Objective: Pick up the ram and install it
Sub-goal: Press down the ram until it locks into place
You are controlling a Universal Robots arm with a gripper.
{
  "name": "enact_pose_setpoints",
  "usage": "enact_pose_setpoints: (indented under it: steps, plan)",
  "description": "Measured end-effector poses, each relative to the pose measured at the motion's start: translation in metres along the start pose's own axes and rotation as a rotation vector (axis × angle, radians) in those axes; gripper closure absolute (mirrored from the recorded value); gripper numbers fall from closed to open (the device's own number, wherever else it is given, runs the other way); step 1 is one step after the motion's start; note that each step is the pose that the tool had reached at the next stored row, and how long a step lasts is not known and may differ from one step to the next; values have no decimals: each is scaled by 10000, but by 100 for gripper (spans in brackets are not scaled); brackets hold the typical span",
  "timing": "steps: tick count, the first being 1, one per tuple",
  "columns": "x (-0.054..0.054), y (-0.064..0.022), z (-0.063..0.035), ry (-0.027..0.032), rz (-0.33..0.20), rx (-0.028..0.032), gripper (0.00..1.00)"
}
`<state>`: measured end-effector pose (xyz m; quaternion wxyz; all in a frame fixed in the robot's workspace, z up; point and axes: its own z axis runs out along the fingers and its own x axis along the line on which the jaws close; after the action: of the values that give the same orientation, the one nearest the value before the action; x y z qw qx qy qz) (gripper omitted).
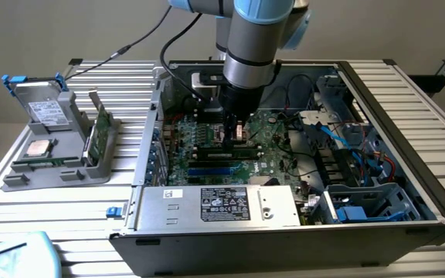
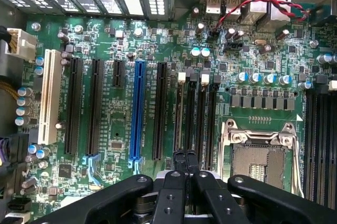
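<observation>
1. The tool (image 2: pixel 185 167) is closed, fingers pressed together with nothing visibly between them, poised low over the motherboard (image 2: pixel 158 103) inside the open computer case (image 1: pixel 408 116).
2. The ram (image 1: pixel 230 153) lies seated in a slot directly beneath the tool, touching or nearly so.
3. Its long axis runs across the exterior view, left to right, along the slot.
</observation>
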<state>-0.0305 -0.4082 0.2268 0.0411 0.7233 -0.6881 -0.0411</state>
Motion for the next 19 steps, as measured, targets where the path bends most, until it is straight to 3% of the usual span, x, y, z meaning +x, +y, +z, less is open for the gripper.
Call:
enact_pose_setpoints:
  steps: [10,15,19]
  plan:
    - [-15,5,12,13,0,0,89]
    - [-16,17,-88,9,0,1,89]
    - [-6,-3,-114,9,1,2,89]
